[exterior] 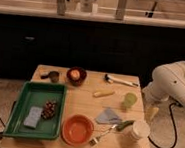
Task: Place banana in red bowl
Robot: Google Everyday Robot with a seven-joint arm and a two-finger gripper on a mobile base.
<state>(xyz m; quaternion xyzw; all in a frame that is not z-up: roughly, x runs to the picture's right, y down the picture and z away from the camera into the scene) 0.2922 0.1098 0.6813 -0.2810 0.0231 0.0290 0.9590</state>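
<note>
The banana (pixel 104 93) is small and yellow and lies flat on the wooden table (pixel 83 100), right of centre. The red bowl (pixel 77 129) stands near the table's front edge and nothing shows inside it. It is below and left of the banana, about a bowl's width away. My gripper (pixel 152 113) hangs pointing down from the white arm (pixel 171 83) at the table's right edge. It is to the right of the banana and beyond a green cup (pixel 129 100), and it holds nothing that I can see.
A green tray (pixel 19 111) at the left holds a blue sponge (pixel 33 116) and a dark item. A dark bowl (pixel 76 75), a scoop (pixel 51 76) and a utensil (pixel 120 81) stand at the back. A grey cloth (pixel 109 115), a fork (pixel 102 134), a green vegetable (pixel 125 125) and a white container (pixel 140 129) lie front right.
</note>
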